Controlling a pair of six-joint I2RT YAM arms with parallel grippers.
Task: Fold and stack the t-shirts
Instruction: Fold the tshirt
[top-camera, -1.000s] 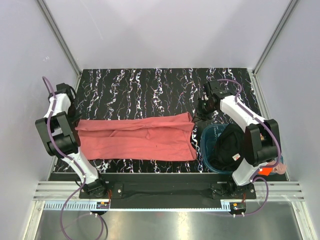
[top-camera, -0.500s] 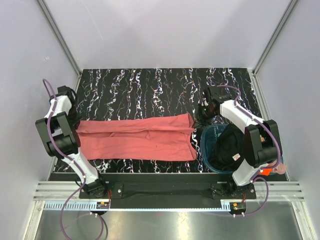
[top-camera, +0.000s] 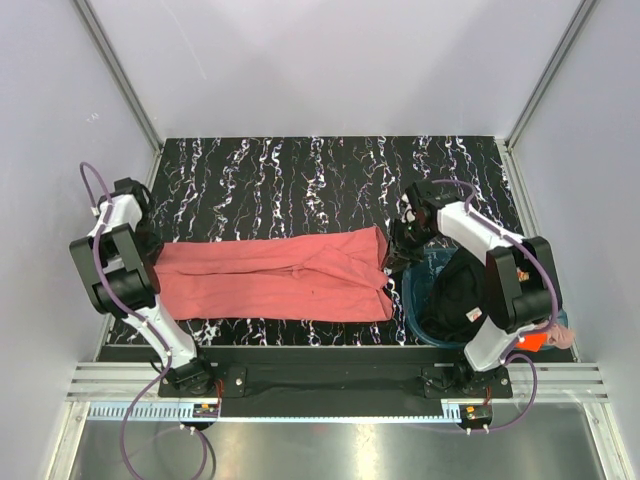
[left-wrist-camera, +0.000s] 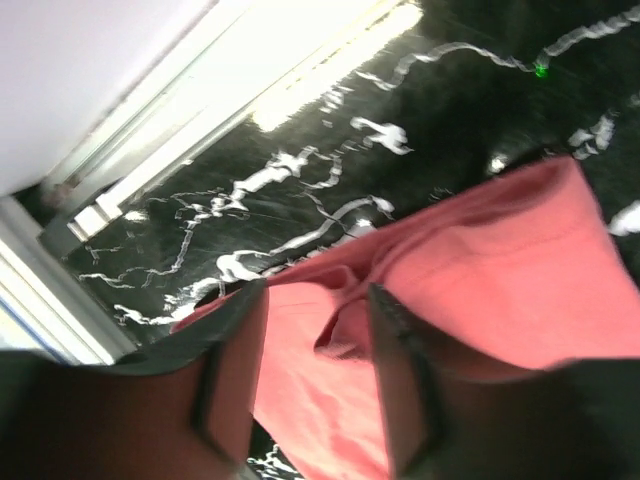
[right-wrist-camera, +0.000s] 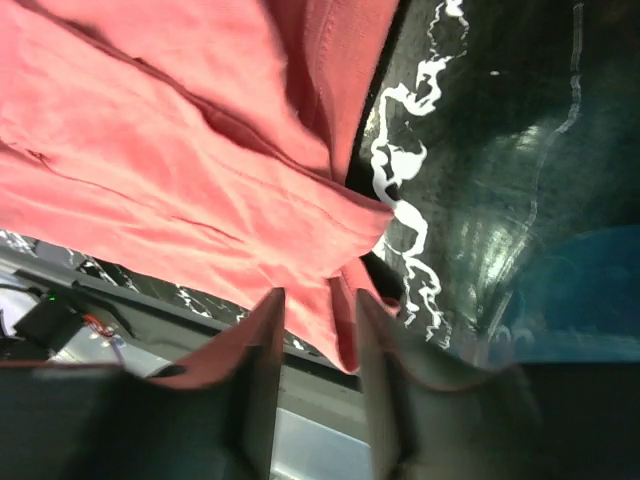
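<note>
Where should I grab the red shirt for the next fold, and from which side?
Probably the two short ends of the red shirt, pinched from above: it lies flat as a long strip across the table, one end under the left hand, the other under the right hand.

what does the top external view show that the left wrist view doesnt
Only top external: the whole salmon-red t-shirt spread lengthwise, the teal basket holding a black t-shirt, and the right end effector at the shirt's right edge. Only left wrist: the left end effector close up, fingers apart over a bunched fold at the shirt's edge. Both: the salmon-red shirt lying on the black marbled table.
</note>
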